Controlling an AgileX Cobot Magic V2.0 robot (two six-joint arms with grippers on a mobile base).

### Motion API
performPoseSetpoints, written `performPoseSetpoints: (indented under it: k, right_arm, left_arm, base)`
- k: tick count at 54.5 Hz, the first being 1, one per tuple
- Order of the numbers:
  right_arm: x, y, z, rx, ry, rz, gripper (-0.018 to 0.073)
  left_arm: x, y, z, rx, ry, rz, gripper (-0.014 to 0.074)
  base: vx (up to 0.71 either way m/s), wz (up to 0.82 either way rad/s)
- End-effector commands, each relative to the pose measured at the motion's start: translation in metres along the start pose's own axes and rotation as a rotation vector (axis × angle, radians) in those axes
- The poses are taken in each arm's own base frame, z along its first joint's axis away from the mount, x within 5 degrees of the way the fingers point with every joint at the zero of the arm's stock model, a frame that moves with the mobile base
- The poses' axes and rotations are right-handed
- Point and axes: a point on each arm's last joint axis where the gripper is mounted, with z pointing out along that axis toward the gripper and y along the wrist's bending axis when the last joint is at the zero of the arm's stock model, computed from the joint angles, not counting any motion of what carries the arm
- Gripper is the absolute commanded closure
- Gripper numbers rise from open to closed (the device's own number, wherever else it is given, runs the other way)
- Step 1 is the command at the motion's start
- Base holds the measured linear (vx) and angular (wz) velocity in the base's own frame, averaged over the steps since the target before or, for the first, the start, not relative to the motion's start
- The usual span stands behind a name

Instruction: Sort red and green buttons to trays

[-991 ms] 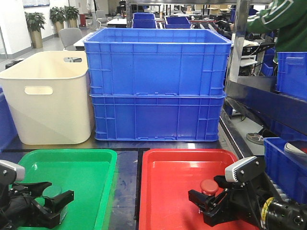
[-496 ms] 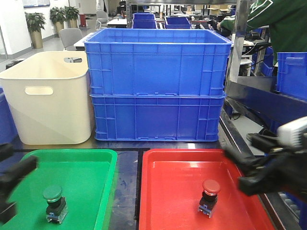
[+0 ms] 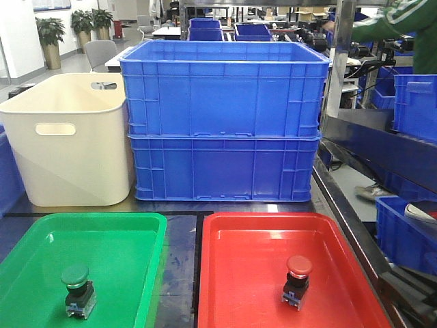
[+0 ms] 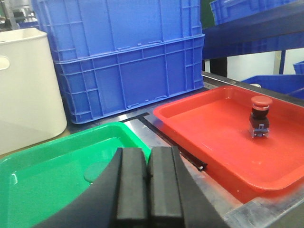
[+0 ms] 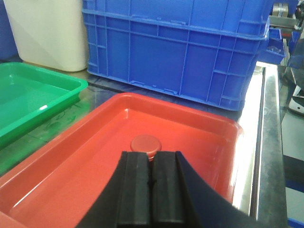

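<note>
The left arm is gone from the front view now; a second ago both arms were crouching over the trays, and now only the trays, buttons and part of the right arm are showing there.

Behind everything, the stacked blue crates and the cream tub are sitting untouched. In front of them the green tray is lying to the left and the red tray to the right, side by side with a dark strip of table between them.

Each tray is holding its matching piece: the green button is standing upright near the front of the green tray, and the red button is standing upright towards the right of the red tray (so the sort is looking finished to me).

From the wrist views, the left gripper is hanging with its jaws pressed together and nothing between them, and the right gripper is doing the same. The red button is lying straight ahead of the right gripper and just below it, making that the nearer arm for it. A green cap is peeping out just left of the left fingers, close underneath.
</note>
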Motion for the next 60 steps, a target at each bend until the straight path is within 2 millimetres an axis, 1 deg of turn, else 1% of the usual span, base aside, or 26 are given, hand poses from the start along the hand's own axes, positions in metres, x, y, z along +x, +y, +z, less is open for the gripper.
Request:
performPoseSetpoints:
  k: [1, 15, 18, 23, 26, 29, 32, 33, 36, 37, 39, 40, 43, 46, 49, 52, 56, 60]
  right_arm:
    - [-0.010, 0.001, -0.002, -0.012, -0.039, 0.001, 0.0570]
    - [-0.010, 0.001, -0.002, -0.012, -0.039, 0.001, 0.0570]
    - [-0.010, 0.001, -0.002, -0.012, -0.039, 0.001, 0.0570]
    - [-0.010, 0.001, -0.002, -0.012, -0.039, 0.001, 0.0570]
    - [-0.010, 0.001, -0.002, -0.012, -0.039, 0.001, 0.0570]
    - [-0.010, 0.001, -0.002, -0.012, -0.039, 0.001, 0.0570]
    - [-0.010, 0.001, -0.002, -0.012, -0.039, 0.001, 0.0570]
    - [-0.010, 0.001, -0.002, -0.012, -0.039, 0.001, 0.0570]
    - [-0.010, 0.001, -0.002, -0.012, -0.039, 0.001, 0.0570]
    - [-0.010, 0.001, -0.002, -0.012, -0.039, 0.001, 0.0570]
    - [-0.010, 0.001, -0.002, -0.012, -0.039, 0.001, 0.0570]
    - [-0.010, 0.001, -0.002, -0.012, -0.039, 0.001, 0.0570]
    - [-0.010, 0.001, -0.002, -0.012, -0.039, 0.001, 0.0570]
    - [-0.010, 0.001, -0.002, -0.012, -0.039, 0.001, 0.0570]
    - [-0.010, 0.001, -0.002, -0.012, -0.039, 0.001, 0.0570]
    - [-0.010, 0.001, -0.002, -0.012, -0.039, 0.001, 0.0570]
    - [-0.010, 0.001, -0.002, -0.012, -0.039, 0.001, 0.0570]
    - [-0.010, 0.001, -0.002, -0.012, -0.039, 0.001, 0.0570]
  left_arm:
    - [-0.008, 0.003, 0.000, -0.029, -0.023, -0.002, 0.0602]
    - [-0.008, 0.003, 0.000, -0.030, -0.023, -0.001, 0.0602]
    - [-0.009, 0.003, 0.000, -0.027, -0.037, -0.045, 0.0602]
    - [-0.013, 0.003, -0.001, -0.025, -0.091, -0.210, 0.0602]
    - [-0.016, 0.003, -0.001, -0.011, -0.119, -0.260, 0.0602]
    - [-0.018, 0.003, -0.001, -0.009, -0.158, -0.291, 0.0602]
    - [-0.016, 0.006, -0.001, -0.032, -0.206, -0.272, 0.0602]
    - [-0.016, 0.007, -0.001, -0.043, -0.231, -0.297, 0.0602]
    - [-0.009, 0.014, -0.001, -0.116, -0.283, -0.305, 0.0602]
    - [-0.005, 0.016, -0.001, -0.145, -0.281, -0.277, 0.0602]
    - [0.003, 0.023, -0.002, -0.216, -0.290, -0.296, 0.0602]
    - [0.005, 0.026, -0.002, -0.245, -0.298, -0.335, 0.0602]
    - [0.020, 0.033, -0.004, -0.344, -0.250, -0.349, 0.0602]
    - [0.035, 0.036, -0.005, -0.404, -0.164, -0.309, 0.0602]
    - [0.046, 0.036, -0.007, -0.430, -0.116, -0.288, 0.0602]
    - [0.058, 0.033, -0.013, -0.444, -0.082, -0.225, 0.0602]
    - [0.073, 0.027, -0.025, -0.451, -0.093, -0.123, 0.0602]
    - [0.091, 0.021, -0.034, -0.452, -0.131, -0.087, 0.0602]
  base:
    - [0.00, 0.00]
    - [0.00, 0.00]
    - [0.00, 0.00]
    - [0.00, 0.00]
    - [0.00, 0.00]
    - [0.00, 0.00]
    - [0.00, 0.00]
    - [0.00, 0.00]
    - [0.00, 0.00]
    - [0.00, 0.00]
    - [0.00, 0.00]
    - [0.00, 0.00]
    - [0.00, 0.00]
    - [0.00, 0.00]
    - [0.00, 0.00]
    - [0.00, 0.00]
    - [0.00, 0.00]
    - [0.00, 0.00]
